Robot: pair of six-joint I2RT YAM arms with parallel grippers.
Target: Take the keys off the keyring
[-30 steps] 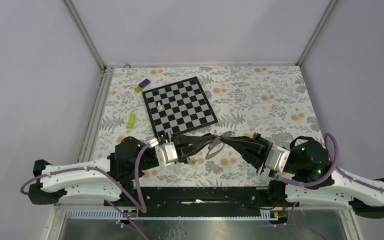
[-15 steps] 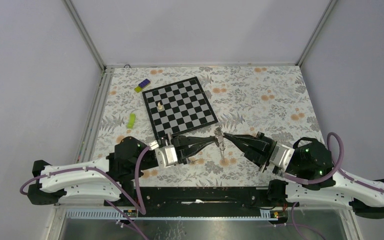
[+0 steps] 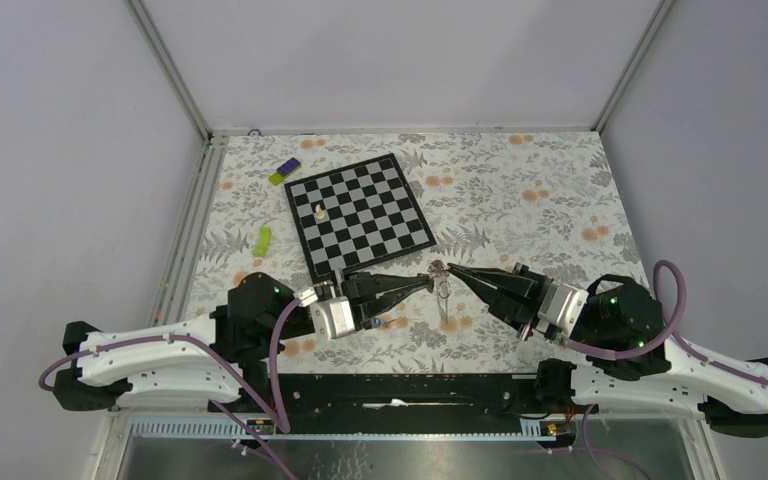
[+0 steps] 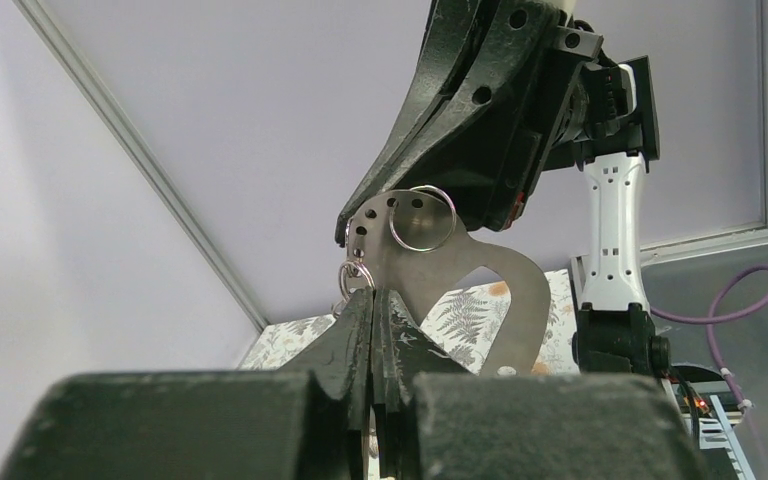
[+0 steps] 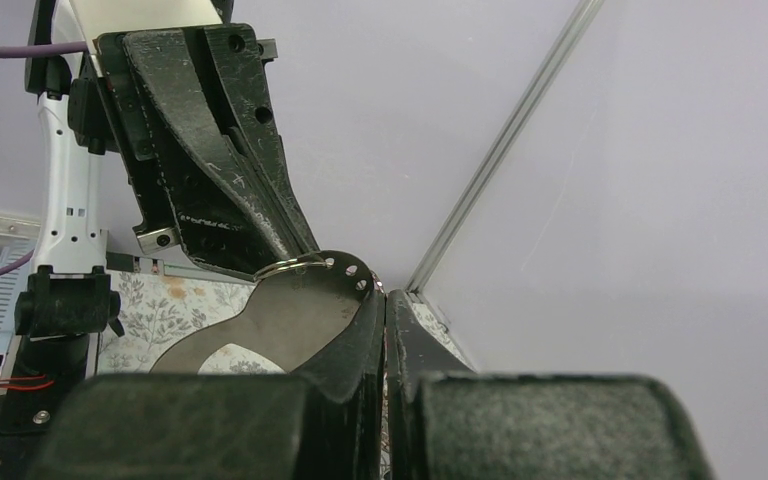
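Both grippers meet in mid-air over the floral table, just in front of the chessboard. Between their tips hangs the keyring [image 3: 440, 270] with a thin silvery piece [image 3: 443, 298] dangling from it. The left wrist view shows a flat silvery metal piece [image 4: 480, 275] with small holes, a larger wire ring [image 4: 422, 218] and a small wire ring [image 4: 354, 276]. My left gripper [image 4: 374, 296] is shut, the small ring at its tips. My right gripper [image 5: 383, 303] is shut on the holed end of the flat piece [image 5: 290, 318]. No separate keys can be made out, but a small blue thing shows beside my left gripper.
A black-and-white chessboard [image 3: 360, 210] lies behind the grippers with a white chess piece [image 3: 319, 211] standing on it. A purple-and-yellow block [image 3: 285, 171] and a green object [image 3: 263, 240] lie at the left. Metal rails edge the table.
The right gripper and the left have moved only slightly. The metal piece, seen broadside a second ago, now hangs edge-on between the tips.
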